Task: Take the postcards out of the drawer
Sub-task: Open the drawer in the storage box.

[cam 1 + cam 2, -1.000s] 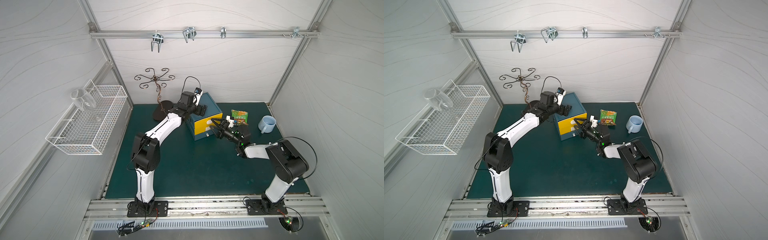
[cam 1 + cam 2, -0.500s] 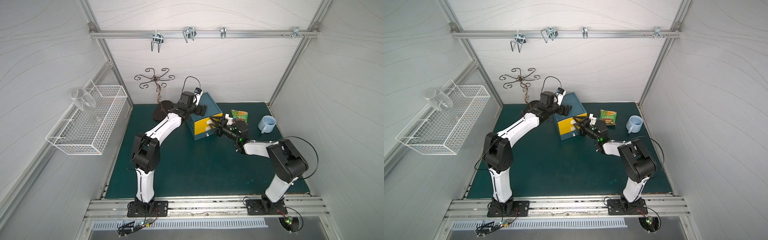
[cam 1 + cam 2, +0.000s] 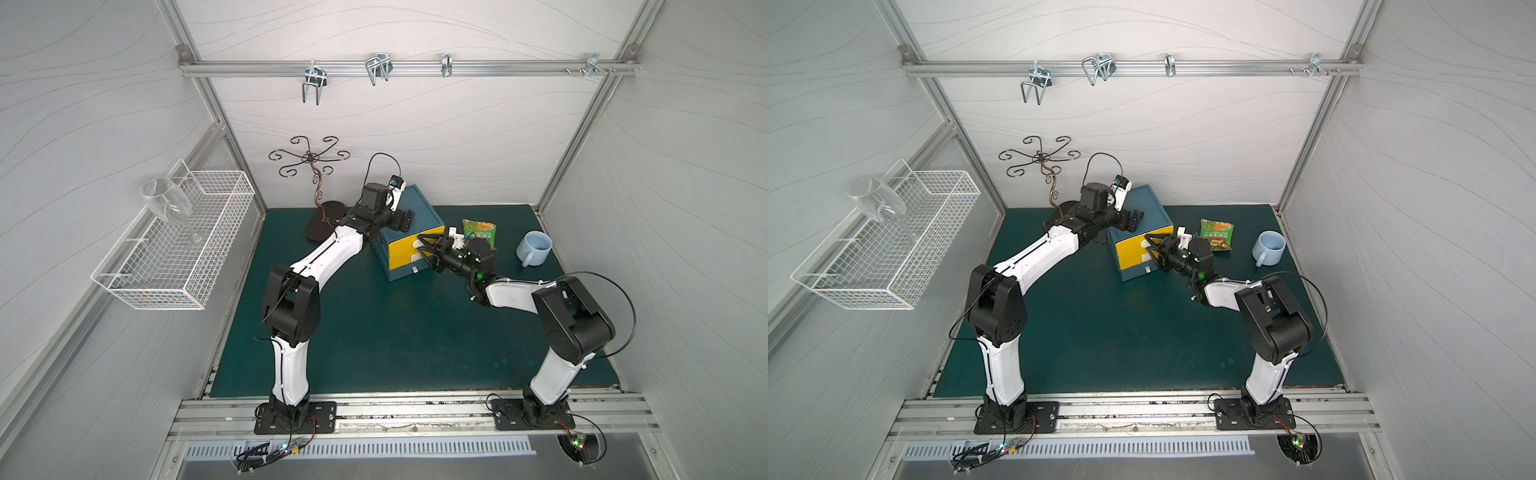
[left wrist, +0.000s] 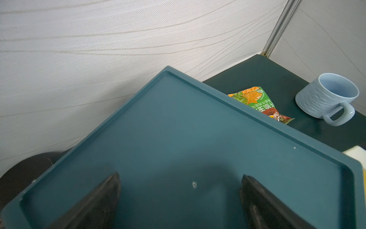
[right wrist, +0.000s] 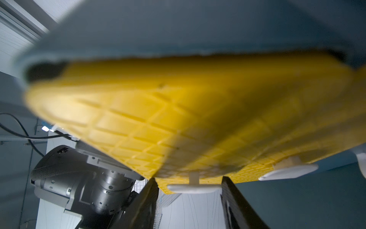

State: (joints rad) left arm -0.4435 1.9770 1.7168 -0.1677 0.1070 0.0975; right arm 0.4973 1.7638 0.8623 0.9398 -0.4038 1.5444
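Yellow lattice-patterned plastic drawer front (image 5: 178,119) is sitting shut or nearly so, with the right gripper (image 5: 189,179) straddling its flat white plastic handle (image 5: 194,186).
The black fingers are standing at either end of the handle, but whether they are already pinching it cannot be told. The grip is best taken squarely on the bar near its stem, and the pull kept straight and level. The left gripper (image 4: 180,175) is hovering spread wide, holding nothing, over the flat top of the teal plastic drawer box (image 4: 178,128); pressing down there should stop the box sliding. The postcards are showing nowhere, so presumably they are lying inside.
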